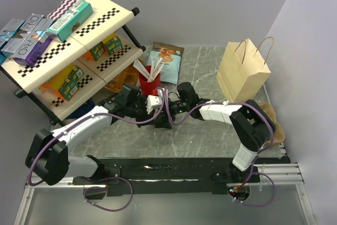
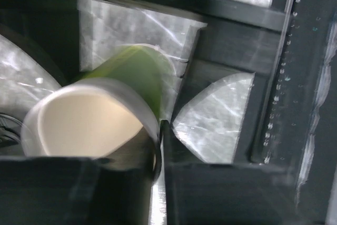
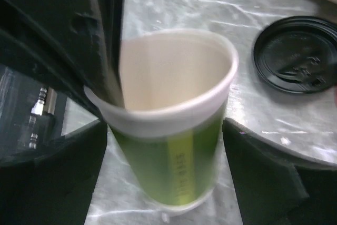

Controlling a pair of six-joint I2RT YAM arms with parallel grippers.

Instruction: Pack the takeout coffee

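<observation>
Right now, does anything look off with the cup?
Yes. The green cup has a rim squashed out of round, pinched to a point; the left end effector grips its wall. The black lid lies on the table beside it.

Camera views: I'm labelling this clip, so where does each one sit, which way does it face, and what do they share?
Top external: above and behind the bases, looking down at the table; left arm and right arm meet mid-table.
Left wrist: on the left arm, looking into the green cup; left gripper pinches its rim.
Right wrist: low, facing the cup's side, black lid beyond; right gripper open around the cup.
Shared: both wrist views show the cup.
</observation>
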